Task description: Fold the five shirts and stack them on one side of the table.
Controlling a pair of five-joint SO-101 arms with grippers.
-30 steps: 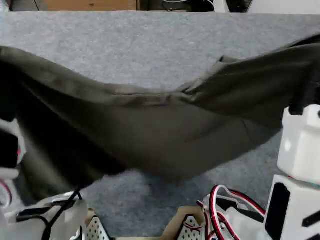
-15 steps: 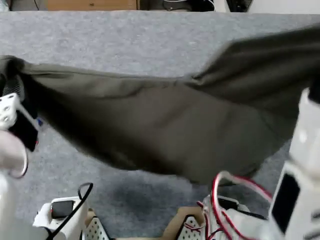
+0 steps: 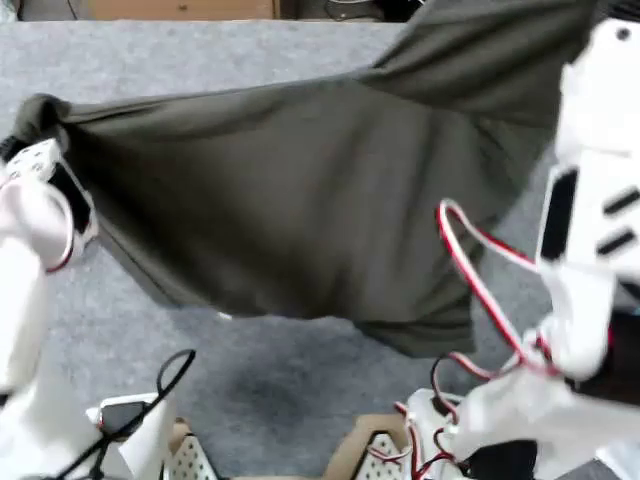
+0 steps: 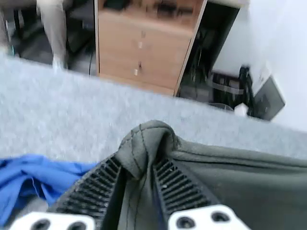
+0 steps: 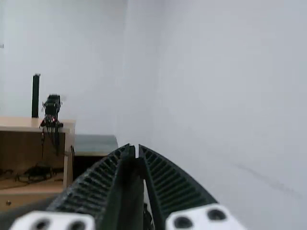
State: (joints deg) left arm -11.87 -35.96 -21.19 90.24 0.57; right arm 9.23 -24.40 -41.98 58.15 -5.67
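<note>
Cabling comes first: looped red and white cables hang from the white plastic right arm above the table's near edge, with the white plastic left arm rising at the near left corner. Just beyond them, a large olive-green fabric shirt is held up off the grey felt-covered table, stretched like a sagging sheet between the two arms and covering most of the table's middle in the high view. Its lower hem droops toward the near edge, and its upper edge runs from the left side up to the far right corner. The left gripper is clenched on a bunched, stitched corner of the shirt, which pokes out between its ribbed black fingers. The right gripper is pinched tight on a thin fold of the same dark fabric, raised high. A crumpled blue cloth lies on the table beside the left gripper. Past the far edge stands a wooden drawer cabinet.
</note>
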